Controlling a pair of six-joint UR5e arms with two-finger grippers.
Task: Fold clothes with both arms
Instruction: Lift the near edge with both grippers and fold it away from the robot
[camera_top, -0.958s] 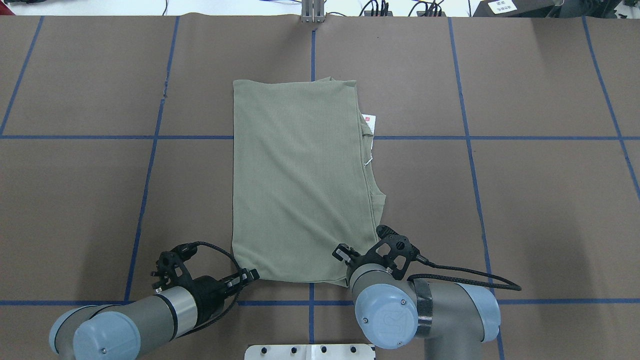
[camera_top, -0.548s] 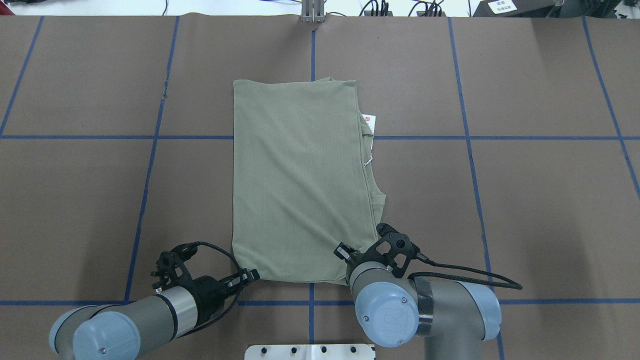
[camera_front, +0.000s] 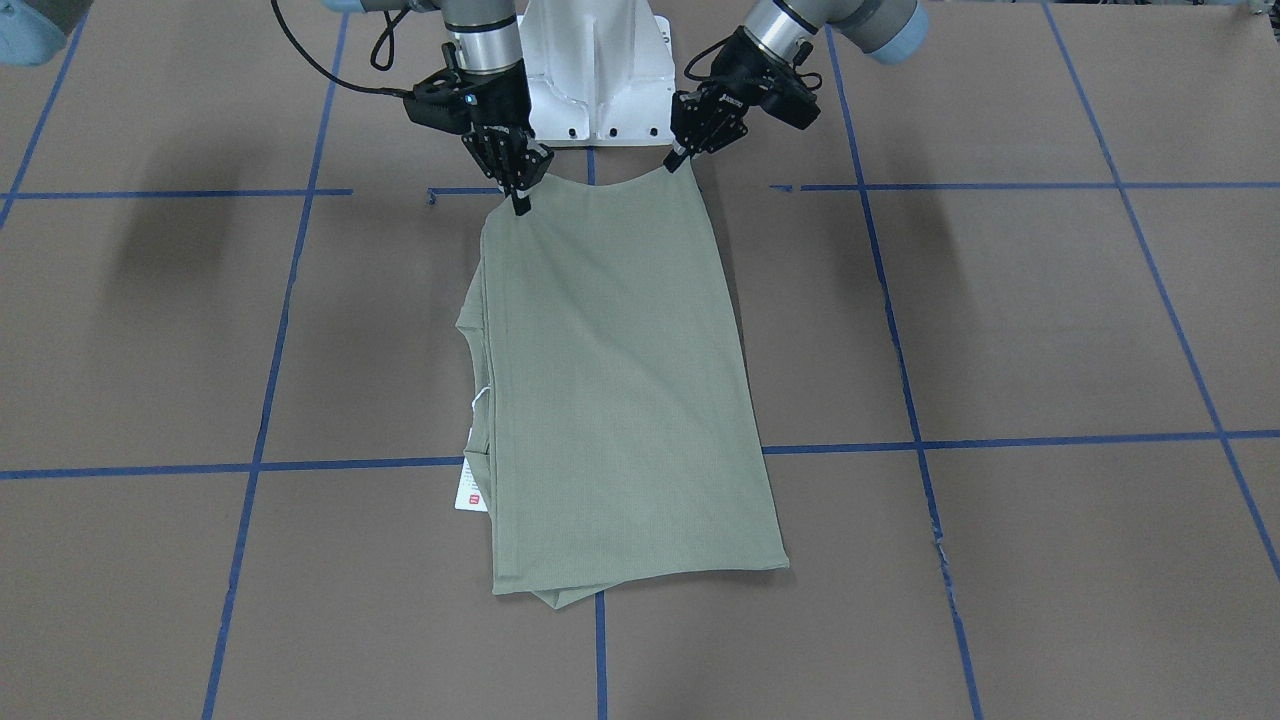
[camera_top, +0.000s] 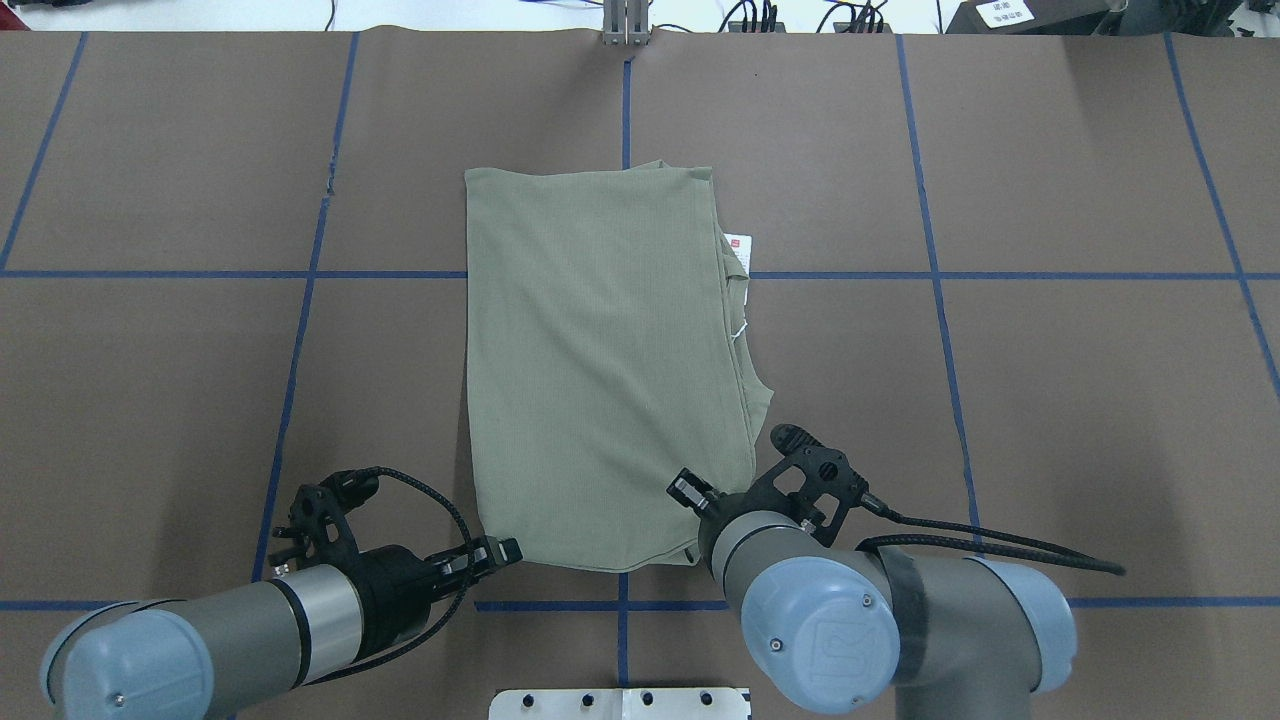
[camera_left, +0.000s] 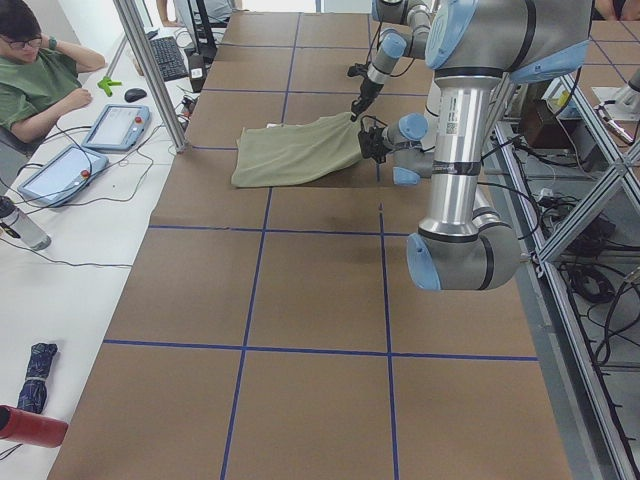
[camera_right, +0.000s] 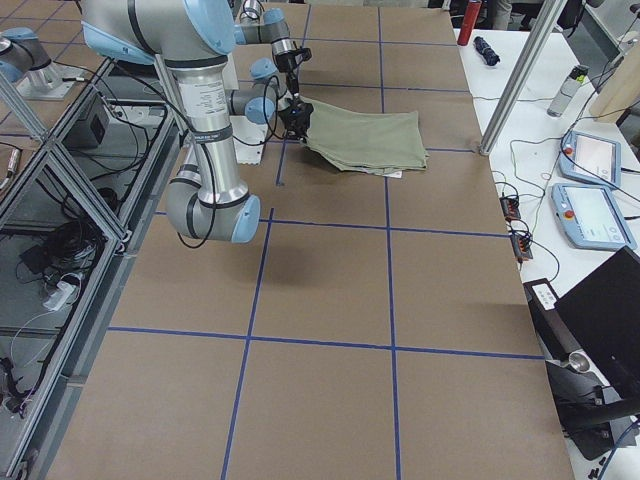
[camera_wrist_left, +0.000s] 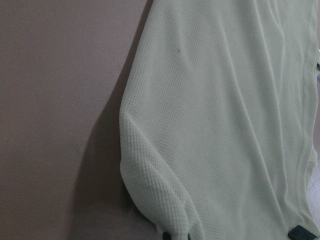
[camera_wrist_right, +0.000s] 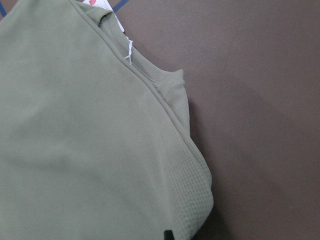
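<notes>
The shirt (camera_top: 600, 370) lies folded into a long rectangle at the centre of the table (camera_top: 1050, 400), with its length running away from the robot. The left gripper (camera_front: 682, 152) is closed on the near corner on the robot's left. The right gripper (camera_front: 519, 196) is closed on the opposite near corner. Between the two grips the near edge sags in a shallow curve, clear of the table (the side views show this end raised). The far end rests flat. A white hang tag (camera_top: 738, 243) protrudes from the shirt's edge on the robot's right.
</notes>
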